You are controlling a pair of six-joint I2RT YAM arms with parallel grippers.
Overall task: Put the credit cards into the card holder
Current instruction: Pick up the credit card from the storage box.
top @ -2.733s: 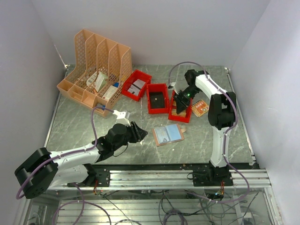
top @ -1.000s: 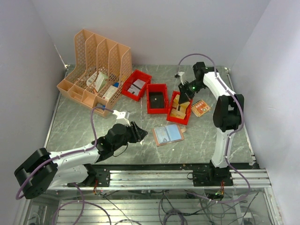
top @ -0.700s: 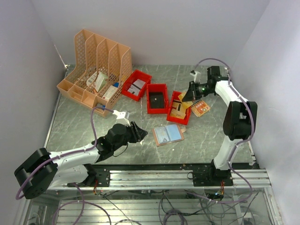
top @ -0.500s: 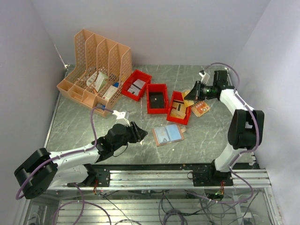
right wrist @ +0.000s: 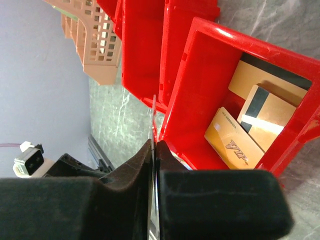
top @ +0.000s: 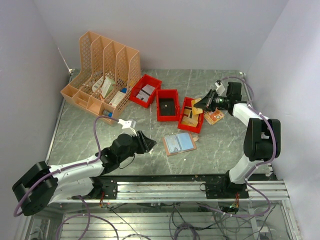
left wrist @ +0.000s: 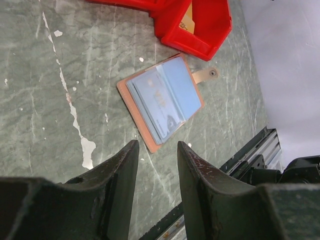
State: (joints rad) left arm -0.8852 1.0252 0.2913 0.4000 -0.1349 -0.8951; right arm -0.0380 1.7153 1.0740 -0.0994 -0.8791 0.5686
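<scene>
The right gripper [right wrist: 154, 145] has its two black fingers pressed almost together on a thin gold credit card [top: 196, 106]. The right wrist view shows this card edge-on, as a pale sliver rising from the fingertips. In the top view the card sits at the gripper's tip, over the right rim of the nearest red plastic bin [top: 186, 121], at centre right of the frame. Inside that bin lie more gold cards with dark stripes [right wrist: 250, 120].

The left gripper [left wrist: 157, 147] has its fingers parted, with nothing between them. Just above the gap in the left wrist view lies the salmon-pink card holder [left wrist: 162, 102]. It is opened flat on the grey marbled table [left wrist: 60, 100], with its clear sleeves facing up over a bluish card. Its lower corner appears between the fingertips there, but the top view shows the gripper apart from it, to its left.

In the wrist view the card holder's long axis rises from the left toward the upper right. Its strap tab with a round snap [left wrist: 207, 75] sticks out of the upper-right end, toward the red bin. In the top view the card holder lies at lower centre, its long axis nearly left to right and the tab end on the right. The left gripper is to its left and the bin just above it.

Farther out, two more red bins [top: 168, 116] stand in a row to the left of the first. A small orange card [top: 214, 116] lies on the table just right of it. An orange lattice file rack [top: 102, 75] stands at upper left.
</scene>
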